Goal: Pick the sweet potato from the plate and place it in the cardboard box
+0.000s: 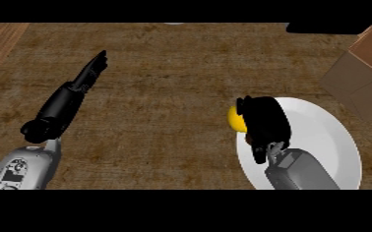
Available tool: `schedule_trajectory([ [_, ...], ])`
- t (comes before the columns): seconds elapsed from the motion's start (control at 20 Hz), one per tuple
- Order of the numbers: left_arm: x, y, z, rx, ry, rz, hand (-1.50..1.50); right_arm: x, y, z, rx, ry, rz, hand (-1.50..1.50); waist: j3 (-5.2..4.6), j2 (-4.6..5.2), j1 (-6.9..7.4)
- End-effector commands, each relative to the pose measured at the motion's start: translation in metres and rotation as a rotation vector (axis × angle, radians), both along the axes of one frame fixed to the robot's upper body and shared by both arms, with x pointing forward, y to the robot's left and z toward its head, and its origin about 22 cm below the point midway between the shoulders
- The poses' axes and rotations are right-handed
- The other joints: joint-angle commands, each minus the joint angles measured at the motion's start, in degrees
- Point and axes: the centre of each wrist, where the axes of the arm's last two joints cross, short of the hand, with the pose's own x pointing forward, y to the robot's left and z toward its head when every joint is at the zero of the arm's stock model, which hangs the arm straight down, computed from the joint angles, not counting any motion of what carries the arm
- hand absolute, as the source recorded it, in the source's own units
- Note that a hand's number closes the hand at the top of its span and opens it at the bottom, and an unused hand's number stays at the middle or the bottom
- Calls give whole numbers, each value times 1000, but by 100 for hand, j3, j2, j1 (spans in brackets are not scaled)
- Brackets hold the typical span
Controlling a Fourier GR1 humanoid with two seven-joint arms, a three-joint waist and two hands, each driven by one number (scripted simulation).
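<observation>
Lower right of the frame: a white plate (pixel 327 132) on the brown counter (pixel 174 83), cut off at the bottom edge. Over the plate's left part, the right hand (pixel 263 120), hunched low and hiding most of what lies beneath. Cannot tell whether closed on anything. Sweet potato (pixel 234 119) on the plate's left side, under that hand, with only a yellow edge showing beside the rim. Rest of the plate bare and white.

At the right edge, above the plate and apart from it: the box (pixel 352 76), only a brown corner in view, its inside out of sight.

Left of the frame, well apart from plate and box: the left hand (pixel 85 77), fingers straight and together, pointing to the upper right, holding nothing.

Top right corner: a dark shape (pixel 323 28), too cropped to name.
</observation>
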Motion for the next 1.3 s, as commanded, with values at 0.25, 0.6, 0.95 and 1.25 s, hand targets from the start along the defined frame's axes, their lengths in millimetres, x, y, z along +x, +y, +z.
schedule_trajectory([
  [0.25, -6, -6, -11, 5, 10, 17, 0, 61, -17, 37, 317, -234, 298, 150, 8, -37, -68],
  [0.6, 9, -4, -19, 24, 18, 49, 0, 48, -21, 92, 322, -409, 326, 150, 0, -68, -262],
  [0.95, -5, 12, -4, 10, 13, 56, 0, 54, -56, 154, 533, -608, -67, 150, 1, -98, -266],
  [1.25, -1, 11, -2, 10, 7, 50, 0, 84, -102, 166, 510, -681, -268, 150, 2, -59, -176],
])
